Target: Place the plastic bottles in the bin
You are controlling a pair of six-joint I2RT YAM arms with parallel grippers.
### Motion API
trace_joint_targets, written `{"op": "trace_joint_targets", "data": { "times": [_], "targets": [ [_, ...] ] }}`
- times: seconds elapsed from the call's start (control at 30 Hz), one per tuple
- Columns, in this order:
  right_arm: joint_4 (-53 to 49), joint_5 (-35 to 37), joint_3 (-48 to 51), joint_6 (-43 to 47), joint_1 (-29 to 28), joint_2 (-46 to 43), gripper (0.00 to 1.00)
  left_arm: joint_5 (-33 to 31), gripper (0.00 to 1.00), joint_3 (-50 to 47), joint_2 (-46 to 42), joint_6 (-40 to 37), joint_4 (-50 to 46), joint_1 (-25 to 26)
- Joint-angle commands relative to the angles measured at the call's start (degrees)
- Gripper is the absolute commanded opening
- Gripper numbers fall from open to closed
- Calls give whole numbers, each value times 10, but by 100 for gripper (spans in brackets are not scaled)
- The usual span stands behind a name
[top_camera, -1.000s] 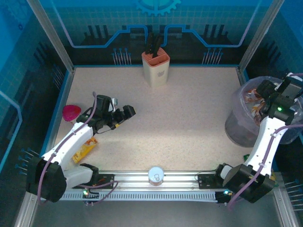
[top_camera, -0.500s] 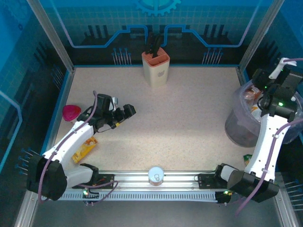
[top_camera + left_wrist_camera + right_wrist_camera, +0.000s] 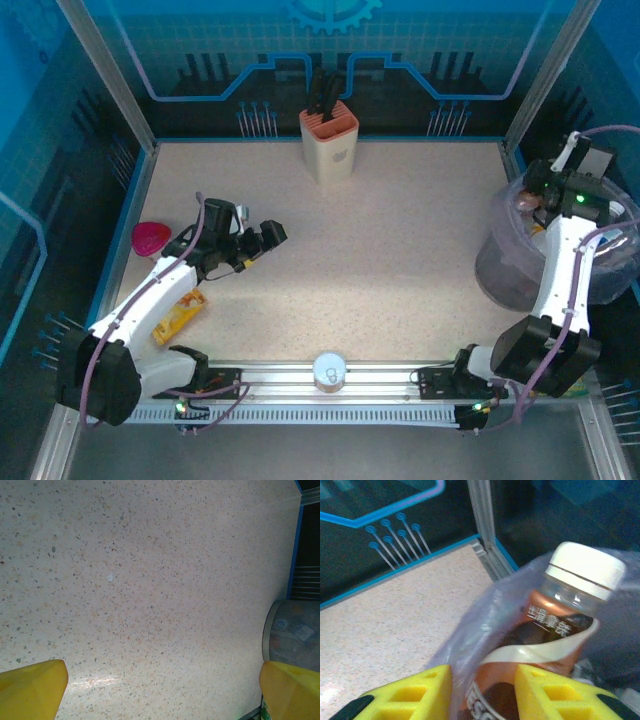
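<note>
The right tool (image 3: 482, 682) clamps the brown bottle (image 3: 555, 625) by its body; it looks light, slippery, easily dented; the left tool (image 3: 160, 690) stands apart

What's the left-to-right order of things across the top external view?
pink-lidded cup → left hand → knife block → bin. Silver can left out: it lines up with the knife block.

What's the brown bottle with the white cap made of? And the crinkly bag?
The brown bottle looks like clear plastic: its neck is see-through above a shiny copper label. Its white cap seems smooth plastic. The bag looks like thin plastic film, pale lavender, wrinkled and half see-through.
</note>
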State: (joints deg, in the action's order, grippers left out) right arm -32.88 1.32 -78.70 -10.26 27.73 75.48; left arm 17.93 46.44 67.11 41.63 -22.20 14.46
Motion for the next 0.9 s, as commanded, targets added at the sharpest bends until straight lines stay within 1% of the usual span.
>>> {"op": "trace_joint_targets", "data": {
  "times": [0.0,0.1,0.2,0.3,0.33,0.43,0.53,0.6,0.63,0.67,0.77,0.87],
  "targets": [
    [18,2,15,3,24,-15,38,14,99,-5,-7,-4,4,-5],
    [14,-15,7,-5,23,-18,38,15,99,-4,-6,-5,5,-4],
    [-2,-16,-21,-3,16,-26,42,10,99,2,-10,-12,-1,-5],
    [-21,-16,-55,2,7,-43,50,0,99,16,-14,-30,-15,-5],
    [-26,-14,-66,6,4,-49,55,-5,99,24,-16,-39,-21,-5],
    [-46,-14,-91,16,-39,-66,67,-28,99,55,-22,-74,-45,-6],
    [-53,1,-96,37,-103,-81,79,-71,99,95,-28,-115,-83,-7],
    [-51,23,-91,47,-159,-87,89,-108,99,119,-37,-150,-106,-8],
    [-49,32,-86,53,-190,-87,97,-133,99,128,-41,-167,-116,-9],
    [-48,46,-80,59,-224,-85,100,-160,99,136,-45,-184,-127,-12],
    [-20,82,-45,75,-321,-76,100,-239,99,141,-59,-226,-147,-23],
    [48,108,24,97,-387,-62,100,-314,99,109,-82,-266,-130,-42]
  ]
}}
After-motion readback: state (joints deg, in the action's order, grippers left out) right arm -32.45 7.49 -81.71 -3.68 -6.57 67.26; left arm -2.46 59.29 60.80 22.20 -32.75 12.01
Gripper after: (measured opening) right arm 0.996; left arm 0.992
